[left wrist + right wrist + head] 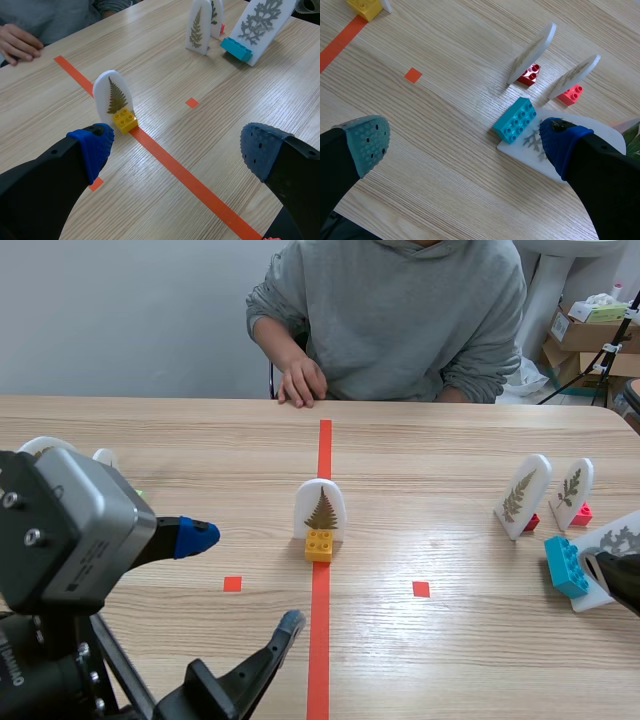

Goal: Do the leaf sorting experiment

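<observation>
both end effectors spread wide

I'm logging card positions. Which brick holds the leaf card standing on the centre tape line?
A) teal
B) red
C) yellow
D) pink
C: the card on the tape line stands in a yellow brick; the other bricks are off to the right arm's side.
</observation>
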Available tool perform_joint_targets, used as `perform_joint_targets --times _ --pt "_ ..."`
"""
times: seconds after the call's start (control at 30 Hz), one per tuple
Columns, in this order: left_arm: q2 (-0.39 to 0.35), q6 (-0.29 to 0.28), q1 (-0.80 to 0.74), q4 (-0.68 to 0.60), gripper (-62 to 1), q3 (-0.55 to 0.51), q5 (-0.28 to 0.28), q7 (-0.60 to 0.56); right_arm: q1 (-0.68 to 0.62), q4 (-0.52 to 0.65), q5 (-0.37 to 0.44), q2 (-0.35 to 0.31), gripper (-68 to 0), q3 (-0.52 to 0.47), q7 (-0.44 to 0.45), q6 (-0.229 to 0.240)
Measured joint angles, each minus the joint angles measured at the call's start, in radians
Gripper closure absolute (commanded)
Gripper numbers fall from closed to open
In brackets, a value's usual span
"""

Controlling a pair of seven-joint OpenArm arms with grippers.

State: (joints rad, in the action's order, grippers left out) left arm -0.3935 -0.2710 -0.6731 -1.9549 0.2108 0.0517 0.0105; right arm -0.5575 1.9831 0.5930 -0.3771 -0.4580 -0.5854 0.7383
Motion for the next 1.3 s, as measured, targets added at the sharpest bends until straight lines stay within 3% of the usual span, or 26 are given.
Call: perform_joint_targets --times 1.3 --pt "0.011 -0.003 0.000 0.000 -54.0 -0.003 0.000 0.000 0.032 0.000 0.000 0.000 -61.5 0.000 0.045 0.000"
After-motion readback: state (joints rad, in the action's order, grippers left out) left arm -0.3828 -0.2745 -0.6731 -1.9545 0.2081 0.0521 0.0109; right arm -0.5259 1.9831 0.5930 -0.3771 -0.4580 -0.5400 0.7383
